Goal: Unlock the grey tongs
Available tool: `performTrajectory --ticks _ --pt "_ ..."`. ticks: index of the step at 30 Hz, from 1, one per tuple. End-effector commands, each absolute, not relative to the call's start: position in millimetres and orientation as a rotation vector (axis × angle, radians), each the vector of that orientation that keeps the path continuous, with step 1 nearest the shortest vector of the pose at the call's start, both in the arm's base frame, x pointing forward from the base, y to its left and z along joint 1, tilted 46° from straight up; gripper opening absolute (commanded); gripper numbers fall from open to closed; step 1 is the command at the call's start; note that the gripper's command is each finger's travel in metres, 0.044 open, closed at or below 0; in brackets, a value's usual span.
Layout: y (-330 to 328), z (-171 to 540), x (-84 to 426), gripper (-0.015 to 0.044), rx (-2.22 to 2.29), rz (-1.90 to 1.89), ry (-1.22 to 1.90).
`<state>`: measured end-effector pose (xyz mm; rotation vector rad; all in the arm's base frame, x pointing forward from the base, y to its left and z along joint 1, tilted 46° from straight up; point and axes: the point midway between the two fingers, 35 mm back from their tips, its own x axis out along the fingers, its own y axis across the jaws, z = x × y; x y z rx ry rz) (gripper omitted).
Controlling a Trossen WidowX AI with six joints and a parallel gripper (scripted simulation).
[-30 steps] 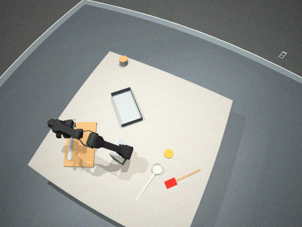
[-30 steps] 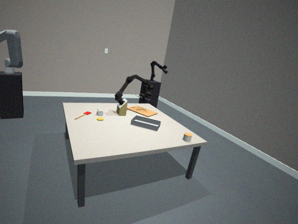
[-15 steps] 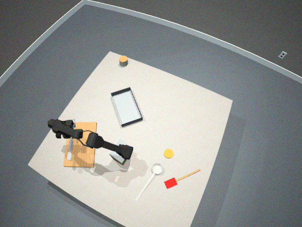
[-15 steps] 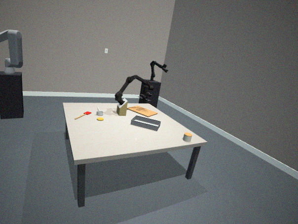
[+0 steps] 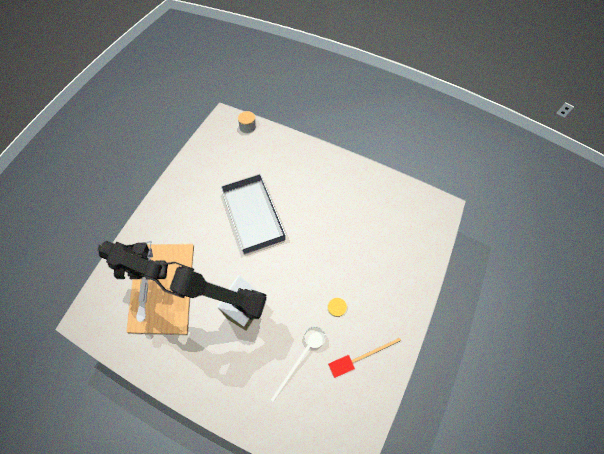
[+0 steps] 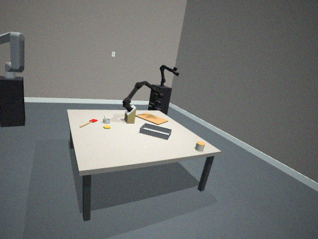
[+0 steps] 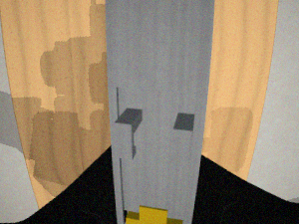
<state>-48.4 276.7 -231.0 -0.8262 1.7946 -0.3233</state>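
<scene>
Catalogue, left to right, from the exterior view.

1. Spatula [image 5: 341, 366] [image 6: 93, 120]: red blade, wooden handle, flat on the counter [image 5: 350, 225] [image 6: 126, 147].
2. Ladle [image 5: 291, 372] [image 6: 106, 121]: pale round bowl, long thin handle.
3. Disc [image 5: 337, 307] [image 6: 107, 127]: yellow, flat, near side of the ladle.
4. Block [image 5: 244, 322] [image 6: 130, 118]: slanted pale top, carrying the arm's foot.
5. Arm [image 5: 187, 281] [image 6: 133, 92]: black; climbs from the block to a high bend, then slopes down rightward, its wrist end above the board.
6. Tongs [image 5: 143, 296] [image 7: 159, 64]: grey, long and narrow, one rounded paler end directed to the far side; broad face with two small dark marks in the wrist view, yellow part at its lower edge. Raised over the board; lock state cannot be told.
7. Fingers: black, pinching the tongs from both sides.
8. Board [image 5: 175, 315] [image 6: 160, 121]: wooden, flat, shadowed.
9. Tin [image 5: 265, 245] [image 6: 155, 134]: dark walls, pale floor, near side of the board.
10. Pot [image 5: 247, 122] [image 6: 200, 146]: grey, orange top, near right corner.
</scene>
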Motion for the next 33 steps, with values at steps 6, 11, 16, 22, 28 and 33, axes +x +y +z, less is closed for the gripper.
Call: performTrajectory --ticks 6,11,16,22,28,33 --pt "263.5 -243.1 -52.3 -0.015 -0.827 -0.336 1.796" --pt "257.9 -249.0 -53.9 -0.015 -0.828 -0.336 1.796" --pt "252.2 -254.7 -55.4 -0.015 -0.828 -0.336 1.796" --pt "245.2 -261.4 -57.0 -0.015 -0.828 -0.336 1.797" --pt "238.0 -267.9 -58.6 -0.015 -0.828 -0.336 1.797" --pt "231.9 -273.1 -59.9 -0.015 -0.828 -0.336 1.797"
